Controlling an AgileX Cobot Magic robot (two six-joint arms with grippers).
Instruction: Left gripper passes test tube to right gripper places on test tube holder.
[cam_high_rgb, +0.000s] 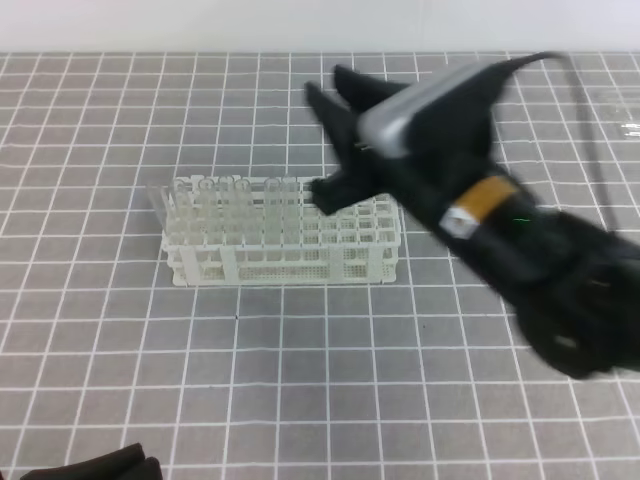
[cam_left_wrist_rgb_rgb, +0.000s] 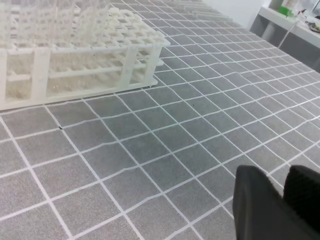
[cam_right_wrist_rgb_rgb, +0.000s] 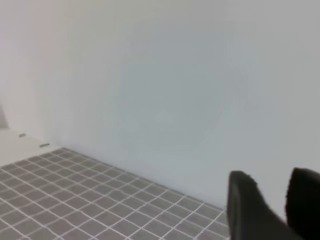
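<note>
Overhead, right gripper (cam_high_rgb: 330, 95) hangs past the test tube holder (cam_high_rgb: 372, 262) edge, seemingly empty.

Exterior high view looks steeply down on the gridded mat (cam_high_rgb: 300, 380). Left wrist view sits low, sharing the rack (cam_left_wrist_rgb_rgb: 75, 65). Right wrist view faces the wall (cam_right_wrist_rgb_rgb: 160, 75).

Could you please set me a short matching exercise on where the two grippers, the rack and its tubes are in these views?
Things:
1. right gripper
2. left gripper
3. test tube holder
4. clear tubes

Places or states:
A. white, standing on the grey grid mat
B. upright in the holder's left part
C. low at the near left edge of the high view
D. raised over the holder's right end, jaws apart

Pairs: 1-D, 2-C, 3-A, 4-B
</note>
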